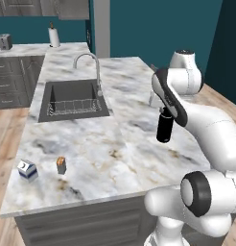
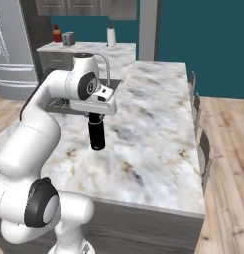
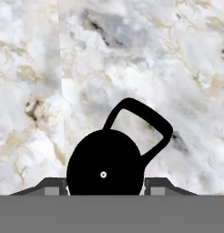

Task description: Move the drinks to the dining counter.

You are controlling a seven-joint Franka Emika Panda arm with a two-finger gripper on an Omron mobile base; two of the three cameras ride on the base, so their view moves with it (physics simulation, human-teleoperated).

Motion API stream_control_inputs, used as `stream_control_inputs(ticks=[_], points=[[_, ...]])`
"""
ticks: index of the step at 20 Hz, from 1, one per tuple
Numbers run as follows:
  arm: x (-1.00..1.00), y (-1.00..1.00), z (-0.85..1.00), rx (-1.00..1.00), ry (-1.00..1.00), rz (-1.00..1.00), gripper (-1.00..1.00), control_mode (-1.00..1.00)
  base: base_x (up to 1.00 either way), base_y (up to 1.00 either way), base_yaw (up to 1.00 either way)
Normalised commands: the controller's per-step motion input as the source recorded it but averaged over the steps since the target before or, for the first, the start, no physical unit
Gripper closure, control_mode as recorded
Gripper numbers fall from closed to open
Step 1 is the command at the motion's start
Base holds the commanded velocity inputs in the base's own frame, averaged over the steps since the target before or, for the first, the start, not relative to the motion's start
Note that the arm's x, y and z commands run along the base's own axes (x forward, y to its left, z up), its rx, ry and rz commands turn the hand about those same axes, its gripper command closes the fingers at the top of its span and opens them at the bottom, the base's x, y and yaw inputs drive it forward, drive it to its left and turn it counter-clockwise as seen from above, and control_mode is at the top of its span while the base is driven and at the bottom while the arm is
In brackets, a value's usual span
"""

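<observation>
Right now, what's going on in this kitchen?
The robot's end effector is closed around the top of a tall black bottle over the marble counter; whether the bottle touches the top can't be told. A small blue-and-white carton and a tiny orange drink stand near the counter's front corner, away from the arm.

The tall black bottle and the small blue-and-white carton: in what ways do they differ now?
The tall black bottle with its cap loop is slim and round; the small blue-and-white carton is short and boxy. The bottle is between the fingers of the robot's hand, at the middle of the marble counter; the carton stands free near the counter's front left corner. Both are upright.
</observation>
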Motion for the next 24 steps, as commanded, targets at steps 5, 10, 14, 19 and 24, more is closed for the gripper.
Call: stream_control_inputs(ticks=[5,10,14,19,24], points=[[0.40,0.00,-0.36,0.00,0.00,0.00,1.00,-1.00,0.00,0.00,0.00],[0.41,0.00,-0.44,0.00,0.00,0.00,1.00,-1.00,0.00,0.00,0.00],[0.27,-0.03,-0.49,0.00,0.00,0.00,1.00,-1.00,0.00,0.00,0.00],[0.19,-0.01,-0.47,0.00,-0.01,0.00,1.00,-1.00,0.00,0.00,0.00],[0.09,-0.01,-0.36,0.00,0.00,0.00,1.00,-1.00,0.00,0.00,0.00]])
